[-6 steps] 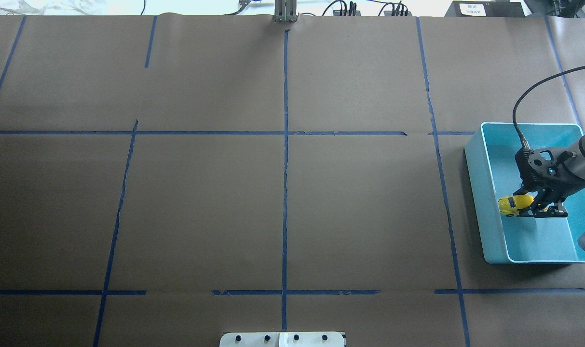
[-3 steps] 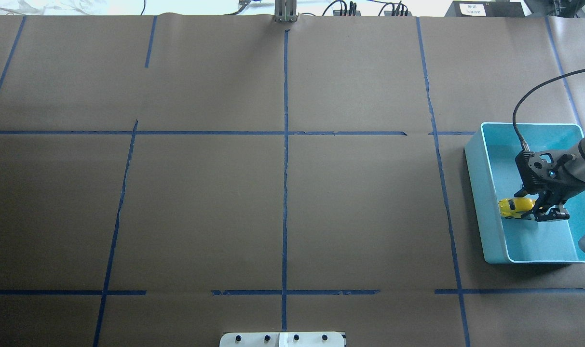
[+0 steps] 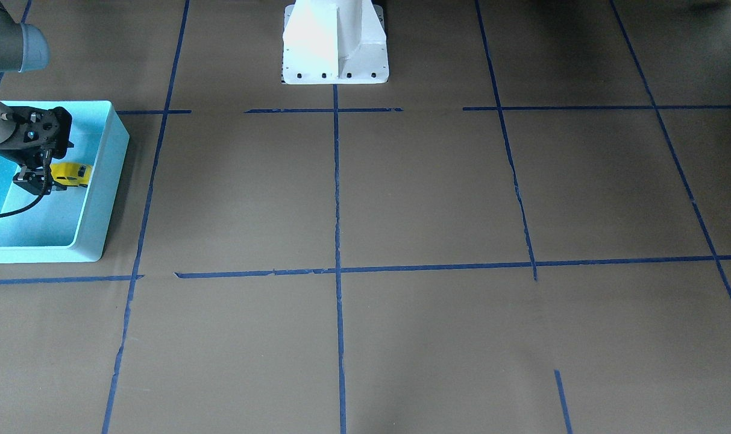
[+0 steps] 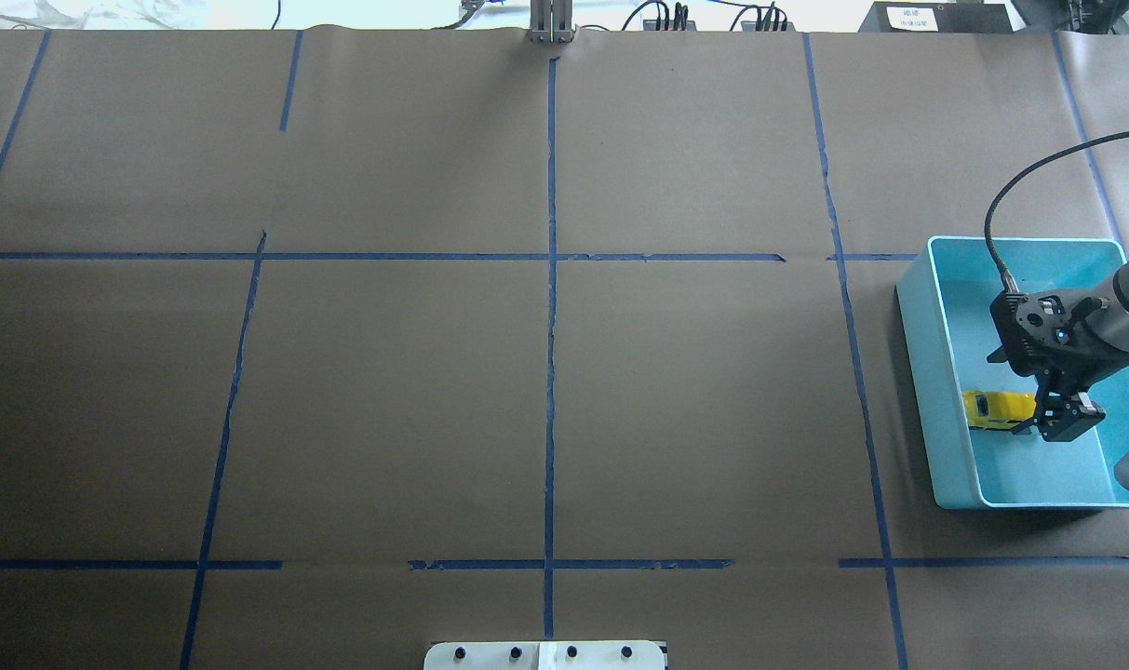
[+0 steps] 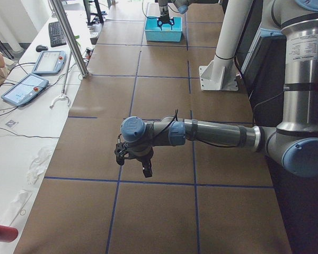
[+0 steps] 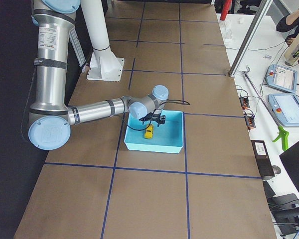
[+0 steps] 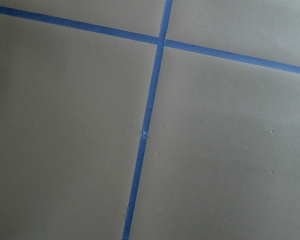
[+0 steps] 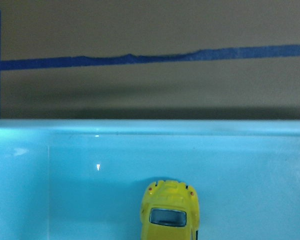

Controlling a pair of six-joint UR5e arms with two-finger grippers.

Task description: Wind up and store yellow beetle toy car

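Note:
The yellow beetle toy car (image 4: 995, 408) lies on the floor of the light blue bin (image 4: 914, 326) at the table's right edge. My right gripper (image 4: 1065, 423) points down inside the bin just right of the car and looks open, with the car free of its fingers. The front-facing view shows the car (image 3: 72, 174) beside the gripper (image 3: 32, 179). The right wrist view looks down on the car (image 8: 169, 210) on the bin floor. My left gripper (image 5: 138, 161) shows only in the exterior left view, low over bare paper; it is open.
Brown paper with blue tape lines (image 4: 550, 307) covers the table. The robot's white base (image 3: 335, 42) stands at the table's near edge. The bin's walls (image 3: 115, 157) enclose the right gripper. The left wrist view shows only paper and a tape cross (image 7: 159, 41).
The right gripper has opened wider inside the bin. The car, held at its fingertips before, now lies flat on the bin floor beside the fingers.

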